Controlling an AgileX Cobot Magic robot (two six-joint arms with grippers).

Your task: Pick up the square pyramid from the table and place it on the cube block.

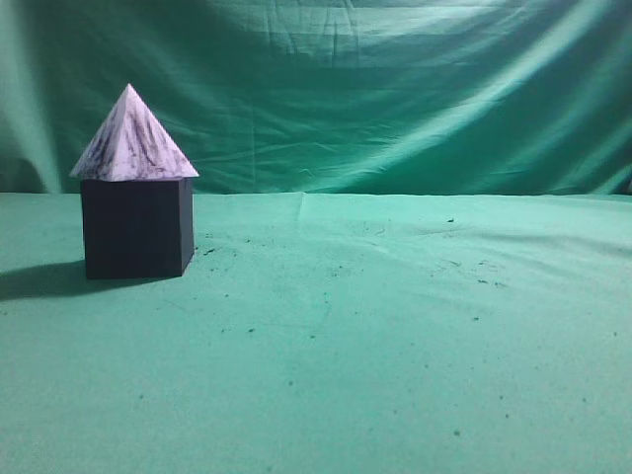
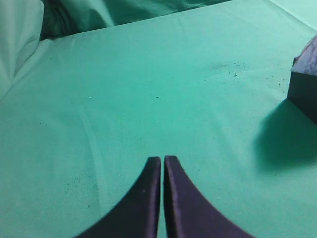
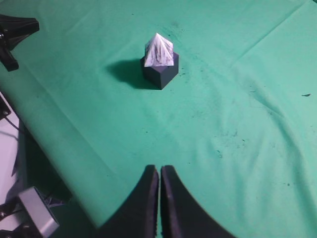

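The square pyramid (image 1: 132,138), white-lilac with dark streaks, sits upright on top of the cube block (image 1: 136,227), a dark matte cube at the left of the table (image 1: 395,346). The right wrist view shows the same stack, pyramid (image 3: 159,50) on cube (image 3: 160,74), far ahead of my right gripper (image 3: 159,168), which is shut and empty. My left gripper (image 2: 162,158) is shut and empty above bare cloth; the cube's corner (image 2: 303,95) and a bit of the pyramid (image 2: 309,57) show at that view's right edge. Neither gripper appears in the exterior view.
A draped green backdrop (image 1: 395,89) hangs behind the table. In the right wrist view the table's left edge (image 3: 54,144) drops off to dark equipment (image 3: 15,29) and a grey device (image 3: 37,218). Small dark specks dot the cloth.
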